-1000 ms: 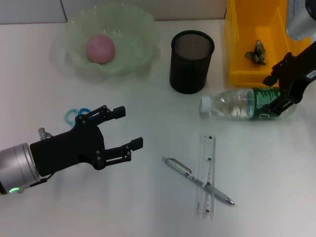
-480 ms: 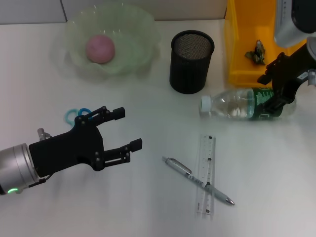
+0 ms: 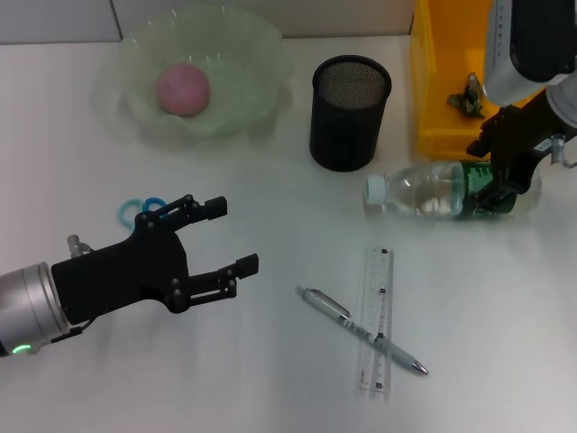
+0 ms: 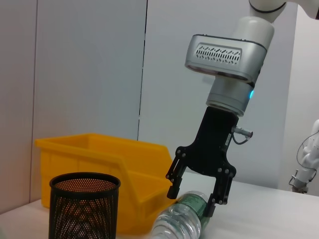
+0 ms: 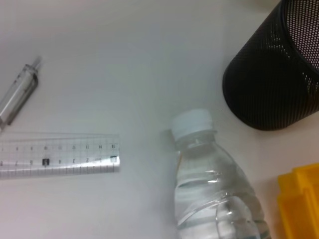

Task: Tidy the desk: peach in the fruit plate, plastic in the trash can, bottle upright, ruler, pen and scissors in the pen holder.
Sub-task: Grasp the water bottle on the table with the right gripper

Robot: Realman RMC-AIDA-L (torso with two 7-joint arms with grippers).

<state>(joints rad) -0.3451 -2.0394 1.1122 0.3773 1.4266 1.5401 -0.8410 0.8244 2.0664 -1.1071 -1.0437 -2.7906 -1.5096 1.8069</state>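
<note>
Right tool [image 3: 494, 171] had swung more upright over the green-labelled base end of the bottle [image 3: 451, 193], fingers open astride it, bottle lying on the worktop beside the pen holder [image 3: 350, 113], cap toward it; left tool [image 3: 221, 236] open, farther off.

The yellow bin [image 3: 451, 81] stands just behind the lying bottle [image 3: 433, 194], and the pen holder [image 3: 350, 113] is near its cap. In front, bare table [image 3: 487, 298] leaves free room, until the ruler [image 3: 379, 320].

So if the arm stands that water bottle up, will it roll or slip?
The bottle lies on its side, round and smooth, so it could roll or slip. It looks nearly full, likely heavy. The right tool straddles its labelled end.
</note>
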